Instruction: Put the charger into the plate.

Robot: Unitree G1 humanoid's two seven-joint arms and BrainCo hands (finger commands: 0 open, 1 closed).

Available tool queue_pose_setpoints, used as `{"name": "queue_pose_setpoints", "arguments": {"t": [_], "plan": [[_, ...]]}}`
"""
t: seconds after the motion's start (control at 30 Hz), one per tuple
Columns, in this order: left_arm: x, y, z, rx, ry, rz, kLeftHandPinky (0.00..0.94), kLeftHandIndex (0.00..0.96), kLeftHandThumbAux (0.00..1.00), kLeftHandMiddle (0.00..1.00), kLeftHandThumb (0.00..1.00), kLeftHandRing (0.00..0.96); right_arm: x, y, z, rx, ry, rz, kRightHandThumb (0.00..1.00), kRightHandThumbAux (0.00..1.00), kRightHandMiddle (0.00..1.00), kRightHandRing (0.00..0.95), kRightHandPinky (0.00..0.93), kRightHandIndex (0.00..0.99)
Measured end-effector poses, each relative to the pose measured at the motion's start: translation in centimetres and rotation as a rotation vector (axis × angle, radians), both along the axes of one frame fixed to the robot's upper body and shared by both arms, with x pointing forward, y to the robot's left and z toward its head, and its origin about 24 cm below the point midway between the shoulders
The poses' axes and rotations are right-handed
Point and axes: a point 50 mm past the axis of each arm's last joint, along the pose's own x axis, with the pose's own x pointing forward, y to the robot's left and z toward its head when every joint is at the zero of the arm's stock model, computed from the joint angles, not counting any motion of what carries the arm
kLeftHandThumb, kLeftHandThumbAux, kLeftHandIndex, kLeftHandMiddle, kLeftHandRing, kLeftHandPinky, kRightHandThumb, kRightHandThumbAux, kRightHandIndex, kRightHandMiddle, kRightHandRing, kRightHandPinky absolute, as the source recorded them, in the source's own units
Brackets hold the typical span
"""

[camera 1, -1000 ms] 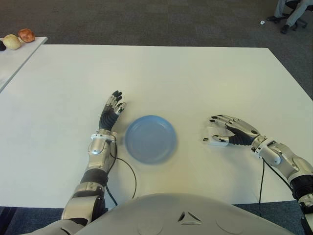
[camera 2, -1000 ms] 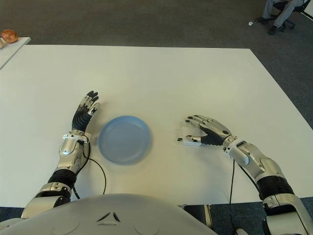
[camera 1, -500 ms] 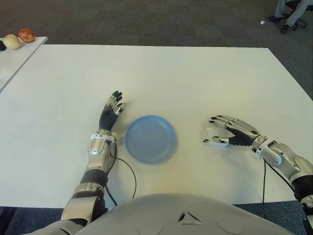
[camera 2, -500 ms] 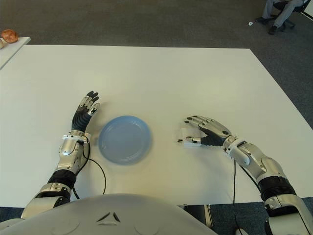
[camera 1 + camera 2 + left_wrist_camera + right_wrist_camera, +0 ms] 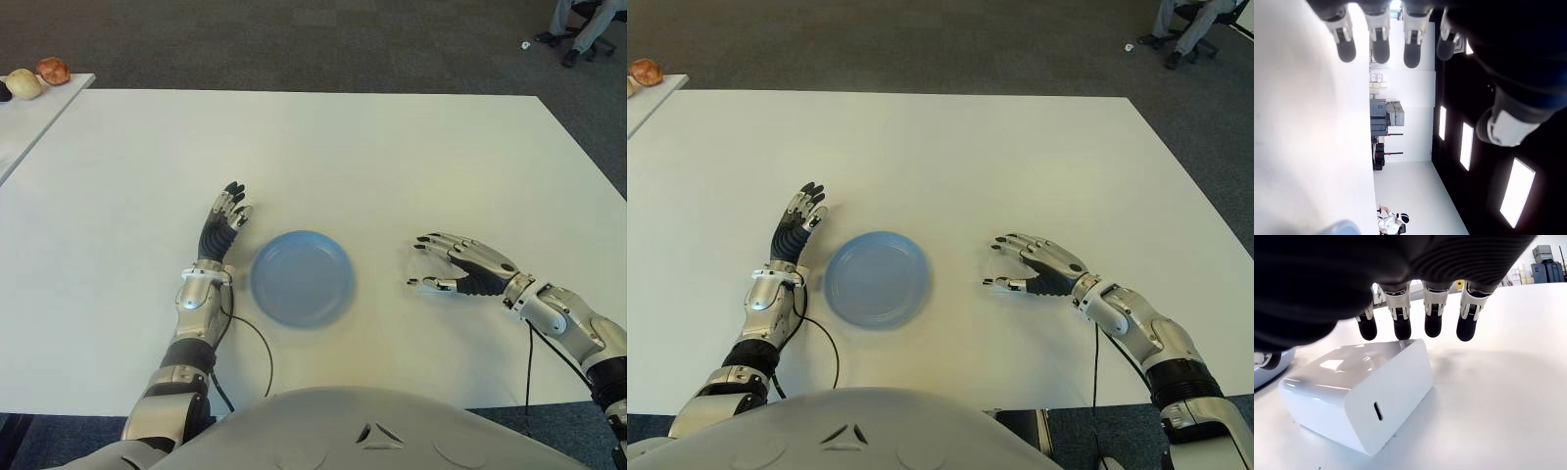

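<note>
In the left eye view, your right hand (image 5: 460, 269) hovered right of center over the charger (image 5: 423, 272), mostly hidden beneath it, while the blue plate (image 5: 302, 277) sat at center on the white table (image 5: 372, 157). Your left hand (image 5: 221, 223) showed just left of the plate, fingers extended, empty. In the right wrist view, the fingers (image 5: 1433, 318) hung spread above the charger (image 5: 1359, 389), seemingly not touching it.
</note>
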Motion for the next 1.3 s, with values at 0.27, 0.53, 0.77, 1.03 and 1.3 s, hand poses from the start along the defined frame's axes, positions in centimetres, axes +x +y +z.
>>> {"name": "queue_pose_setpoints", "arguments": {"t": [0.27, 0.53, 0.77, 1.03, 1.3], "plan": [[0.00, -0.01, 0.00, 0.001, 0.000, -0.004, 0.081, 0.050, 0.553, 0.103, 0.000, 0.084, -0.37, 0.61, 0.42, 0.014, -0.006, 0.027, 0.151, 0.130, 0.000, 0.000, 0.000, 0.000], [0.00, -0.02, -0.01, 0.001, 0.001, -0.005, 0.081, 0.047, 0.554, 0.100, 0.000, 0.081, -0.57, 0.66, 0.84, 0.013, -0.021, 0.030, 0.136, 0.125, 0.000, 0.000, 0.000, 0.000], [0.01, -0.01, -0.01, 0.001, 0.002, -0.005, 0.081, 0.046, 0.551, 0.105, 0.000, 0.082, -0.89, 0.80, 0.83, 0.012, -0.020, 0.038, 0.136, 0.125, 0.000, 0.000, 0.000, 0.000], [0.03, -0.01, -0.02, 0.001, 0.003, -0.005, 0.079, 0.048, 0.552, 0.104, 0.000, 0.084, -0.92, 1.01, 1.02, 0.008, -0.030, 0.050, 0.139, 0.126, 0.000, 0.000, 0.000, 0.000], [0.06, 0.01, -0.03, -0.001, 0.003, -0.007, 0.091, 0.056, 0.533, 0.103, 0.000, 0.082, -0.95, 0.98, 0.93, -0.006, -0.034, 0.054, 0.139, 0.130, 0.000, 0.000, 0.000, 0.000]]}}
